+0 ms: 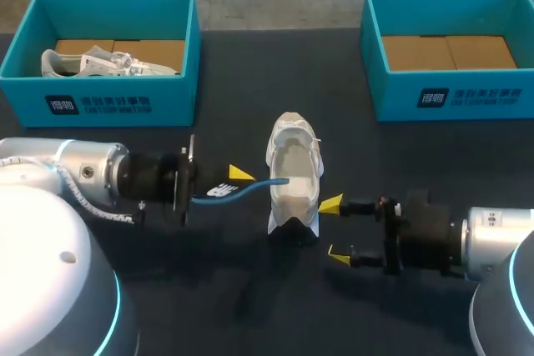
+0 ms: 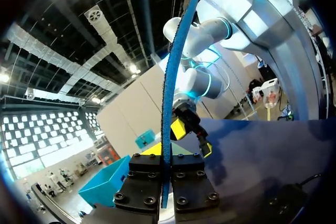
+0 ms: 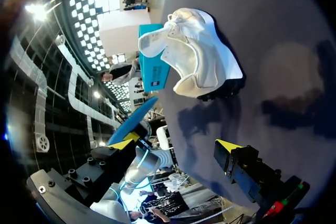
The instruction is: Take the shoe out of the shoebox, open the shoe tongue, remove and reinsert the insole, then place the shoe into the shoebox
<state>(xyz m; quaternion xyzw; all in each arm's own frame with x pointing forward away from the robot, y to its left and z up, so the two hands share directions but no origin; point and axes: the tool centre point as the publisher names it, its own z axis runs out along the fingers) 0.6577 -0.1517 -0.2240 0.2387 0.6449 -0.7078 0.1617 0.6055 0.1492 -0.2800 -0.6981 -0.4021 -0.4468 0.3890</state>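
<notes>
The thin blue foam insole (image 1: 250, 188) is clamped edge-on in the left pincer (image 1: 236, 179), its free end in the air above the white mesh shoe (image 1: 294, 174). The shoe sits at the middle of the dark surface (image 1: 434, 172), well apart from the teal cardboard shoebox (image 1: 450, 102) at the far right corner. The right pincer (image 1: 335, 228) stands apart, empty, just beside the heel. The insole step looks to be in hand; the next move probably calls for steadying the shoe while the insole slides.
</notes>
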